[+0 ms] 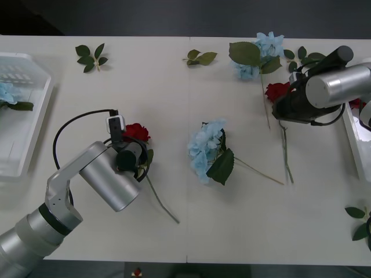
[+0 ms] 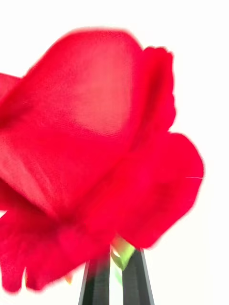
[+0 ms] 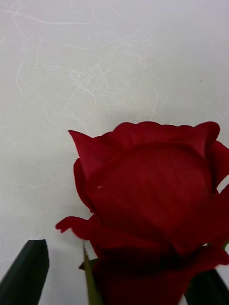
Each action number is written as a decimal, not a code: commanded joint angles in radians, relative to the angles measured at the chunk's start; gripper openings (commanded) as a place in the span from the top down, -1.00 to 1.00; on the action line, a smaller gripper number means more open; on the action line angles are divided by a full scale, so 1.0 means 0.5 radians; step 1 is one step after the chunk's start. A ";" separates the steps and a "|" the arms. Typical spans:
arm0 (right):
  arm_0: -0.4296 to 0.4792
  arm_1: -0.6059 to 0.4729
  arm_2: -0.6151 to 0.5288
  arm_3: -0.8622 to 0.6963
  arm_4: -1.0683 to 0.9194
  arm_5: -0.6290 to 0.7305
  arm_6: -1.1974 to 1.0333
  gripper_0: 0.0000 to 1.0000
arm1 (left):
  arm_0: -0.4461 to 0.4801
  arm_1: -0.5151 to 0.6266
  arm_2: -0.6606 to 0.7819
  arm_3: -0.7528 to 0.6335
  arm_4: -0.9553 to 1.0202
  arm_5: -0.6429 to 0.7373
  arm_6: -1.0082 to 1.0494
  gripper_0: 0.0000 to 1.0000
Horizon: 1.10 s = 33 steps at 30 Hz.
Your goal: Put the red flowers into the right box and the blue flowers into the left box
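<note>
My right gripper (image 2: 116, 274) pinches a red rose (image 1: 277, 91) just under the bloom, stem hanging toward me, and the right box (image 1: 352, 145) lies close on its right. Left gripper (image 3: 114, 281) is spread around another rose (image 1: 136, 132), w/ stem running toward me; the left box (image 1: 32, 124) is well apart.

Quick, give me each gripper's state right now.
Left gripper: open, fingers straddling a red rose lying on the table.
Right gripper: shut on another red rose, just below the bloom.
</note>
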 commanded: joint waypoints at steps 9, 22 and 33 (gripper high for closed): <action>-0.315 -0.512 -0.028 -0.007 -0.352 0.365 0.512 1.00 | -0.049 -0.016 0.026 0.079 -0.083 -0.152 0.053 1.00; -0.303 -0.524 -0.028 0.042 -0.456 0.457 0.932 -0.53 | -0.049 -0.013 0.124 -0.108 -0.037 -0.029 0.038 1.00; -0.300 -0.383 -0.009 -0.176 -0.389 0.467 0.782 -0.77 | -0.043 0.174 0.554 -0.627 0.638 0.124 -0.382 1.00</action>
